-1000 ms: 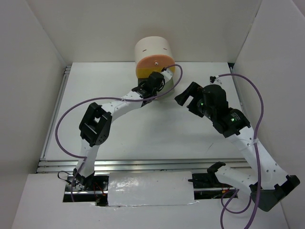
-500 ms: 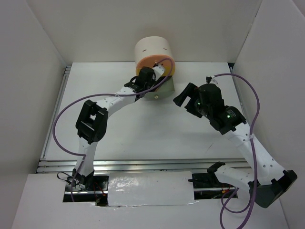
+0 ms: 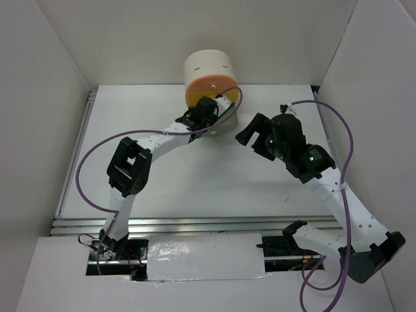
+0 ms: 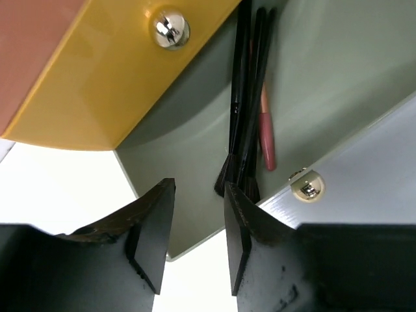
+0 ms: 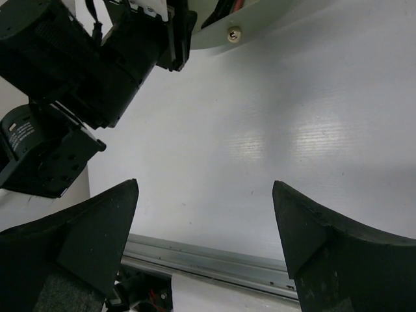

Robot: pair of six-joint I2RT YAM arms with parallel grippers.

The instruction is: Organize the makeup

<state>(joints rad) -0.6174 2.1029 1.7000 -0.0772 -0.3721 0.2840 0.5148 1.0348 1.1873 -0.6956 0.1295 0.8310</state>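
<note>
Your left pincer (image 4: 195,242) sits slightly parted with nothing between its jaws, right at the rim of the pulled-out green drawer (image 4: 175,156). Inside the drawer lie the black brushes (image 4: 239,110) and a pink stick (image 4: 266,140), so that makeup looks stowed. What seems left is closing this drawer under the yellow drawer (image 4: 97,84). Your right pincer (image 5: 205,221) hangs spread wide and empty over the table (image 3: 195,175), off to the right.

The white table (image 3: 195,185) bears the cream organizer (image 3: 209,68) at its far edge.
</note>
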